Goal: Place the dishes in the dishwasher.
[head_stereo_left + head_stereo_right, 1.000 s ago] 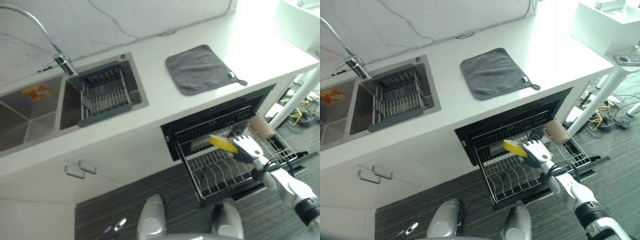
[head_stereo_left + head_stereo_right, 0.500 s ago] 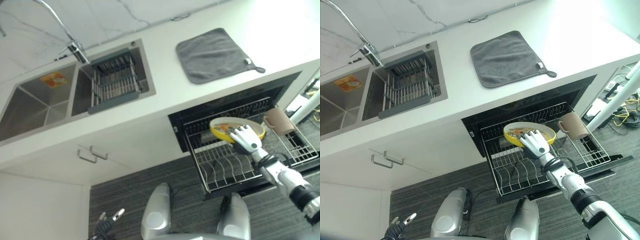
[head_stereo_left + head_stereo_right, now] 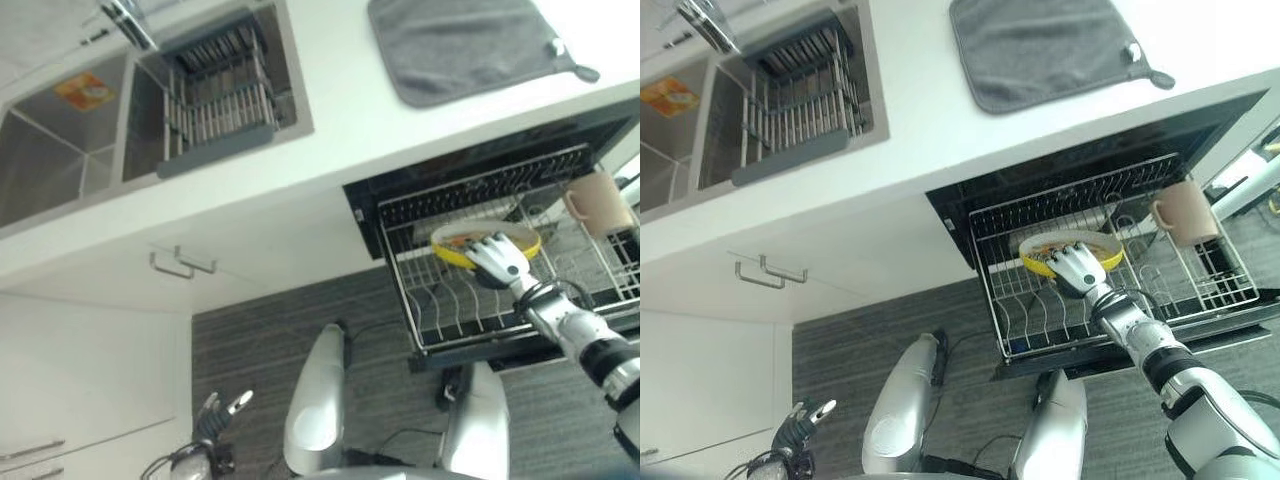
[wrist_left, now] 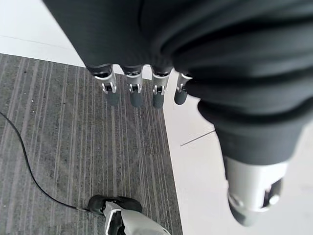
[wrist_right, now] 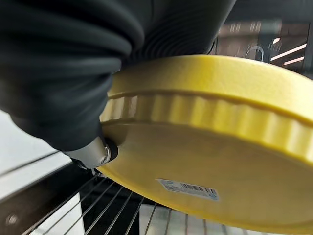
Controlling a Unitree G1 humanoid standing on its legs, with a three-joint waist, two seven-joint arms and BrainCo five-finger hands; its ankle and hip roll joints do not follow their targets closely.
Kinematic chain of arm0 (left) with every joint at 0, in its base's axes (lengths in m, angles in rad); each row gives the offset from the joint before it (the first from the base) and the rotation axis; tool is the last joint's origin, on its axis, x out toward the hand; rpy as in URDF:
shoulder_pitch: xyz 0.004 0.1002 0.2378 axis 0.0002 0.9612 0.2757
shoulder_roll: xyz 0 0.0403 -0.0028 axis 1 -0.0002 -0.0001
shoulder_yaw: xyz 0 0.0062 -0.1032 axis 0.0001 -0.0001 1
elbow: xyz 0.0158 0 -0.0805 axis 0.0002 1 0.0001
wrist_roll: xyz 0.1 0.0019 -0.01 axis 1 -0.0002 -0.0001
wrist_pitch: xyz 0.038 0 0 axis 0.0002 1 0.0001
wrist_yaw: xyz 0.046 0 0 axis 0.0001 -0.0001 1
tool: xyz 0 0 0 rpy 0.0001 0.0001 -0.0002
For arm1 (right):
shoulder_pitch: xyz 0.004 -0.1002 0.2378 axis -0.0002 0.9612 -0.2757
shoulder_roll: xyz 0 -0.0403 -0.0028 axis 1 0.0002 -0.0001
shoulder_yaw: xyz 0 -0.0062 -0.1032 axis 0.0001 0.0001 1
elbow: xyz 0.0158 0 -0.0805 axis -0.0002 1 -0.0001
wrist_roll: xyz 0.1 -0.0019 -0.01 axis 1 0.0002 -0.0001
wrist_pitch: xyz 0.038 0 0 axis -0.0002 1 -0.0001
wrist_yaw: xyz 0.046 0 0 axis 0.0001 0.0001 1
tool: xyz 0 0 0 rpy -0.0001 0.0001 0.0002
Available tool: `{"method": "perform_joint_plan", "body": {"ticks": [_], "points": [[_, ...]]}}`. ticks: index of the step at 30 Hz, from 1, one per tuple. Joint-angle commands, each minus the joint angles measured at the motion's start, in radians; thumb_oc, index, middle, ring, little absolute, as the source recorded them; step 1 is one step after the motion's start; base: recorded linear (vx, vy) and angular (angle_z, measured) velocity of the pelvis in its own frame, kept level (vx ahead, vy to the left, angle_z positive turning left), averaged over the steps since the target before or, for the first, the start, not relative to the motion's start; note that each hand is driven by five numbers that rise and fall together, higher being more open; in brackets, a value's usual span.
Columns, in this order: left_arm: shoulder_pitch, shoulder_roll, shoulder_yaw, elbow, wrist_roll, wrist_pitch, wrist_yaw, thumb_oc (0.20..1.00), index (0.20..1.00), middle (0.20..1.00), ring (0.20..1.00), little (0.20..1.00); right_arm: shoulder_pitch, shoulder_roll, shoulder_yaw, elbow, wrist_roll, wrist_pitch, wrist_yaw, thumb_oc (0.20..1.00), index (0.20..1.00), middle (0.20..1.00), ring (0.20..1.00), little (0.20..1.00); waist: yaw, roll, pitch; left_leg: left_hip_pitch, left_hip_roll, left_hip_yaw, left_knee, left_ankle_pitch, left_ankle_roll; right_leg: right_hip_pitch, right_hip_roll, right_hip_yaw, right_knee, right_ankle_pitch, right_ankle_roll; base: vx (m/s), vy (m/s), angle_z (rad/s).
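A yellow fluted dish (image 3: 462,243) hangs over the middle of the pulled-out dishwasher rack (image 3: 440,312). My right hand (image 3: 497,262) is shut on its near rim, fingers lying on top. In the right wrist view the thumb (image 5: 93,153) presses the dish's underside (image 5: 220,147), which carries a barcode sticker, with the rack wires just below. A beige mug (image 3: 1185,212) lies on the rack's right side. My left hand (image 3: 802,420) hangs low at the lower left over the floor, its fingers (image 4: 132,93) straight and open, holding nothing.
A grey cloth (image 3: 470,45) lies on the white counter above the dishwasher. To the left is a double sink (image 3: 60,150) with a wire drainer (image 3: 215,100) in it. Cabinet handles (image 3: 180,265) stick out below the counter. The floor is grey carpet.
The camera has tipped downward, shifting the whole picture. My right hand turned the yellow dish from edge-on to nearly flat and holds it over the rack.
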Motion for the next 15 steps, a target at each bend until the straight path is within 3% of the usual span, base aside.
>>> {"method": "perform_joint_plan", "body": {"ticks": [1, 11, 15], "points": [[0.030, 0.092, -0.023, -0.051, -0.083, -0.054, 0.007, 1.000, 1.000, 1.000, 1.000, 1.000, -0.102, 0.021, -0.010, 0.044, 0.040, 0.001, -0.040, 0.200, 0.200, 0.200, 0.200, 0.200, 0.047, -0.040, -0.062, -0.054, -0.034, 0.003, 0.079, 0.096, 0.091, 0.027, -0.032, -0.026, -0.005, 0.074, -0.015, -0.16, 0.057, -0.01], [0.003, 0.096, -0.051, -0.113, -0.148, -0.061, 0.013, 1.000, 1.000, 1.000, 1.000, 1.000, -0.251, 0.037, 0.048, 0.146, 0.031, -0.007, -0.055, 0.200, 0.200, 0.200, 0.200, 0.200, 0.070, -0.016, -0.041, -0.127, -0.057, 0.012, 0.074, 0.088, 0.106, -0.074, -0.040, -0.013, 0.022, 0.072, -0.015, -0.12, 0.036, -0.01], [-0.009, 0.103, -0.058, -0.130, -0.168, -0.058, 0.023, 1.000, 1.000, 1.000, 1.000, 1.000, -0.289, 0.044, 0.067, 0.185, 0.029, -0.065, -0.034, 0.200, 0.200, 0.200, 0.200, 0.200, 0.081, -0.015, -0.040, -0.145, -0.066, 0.015, 0.077, 0.077, 0.111, -0.097, -0.048, -0.017, 0.032, 0.074, -0.015, -0.06, 0.027, 0.02]]}}
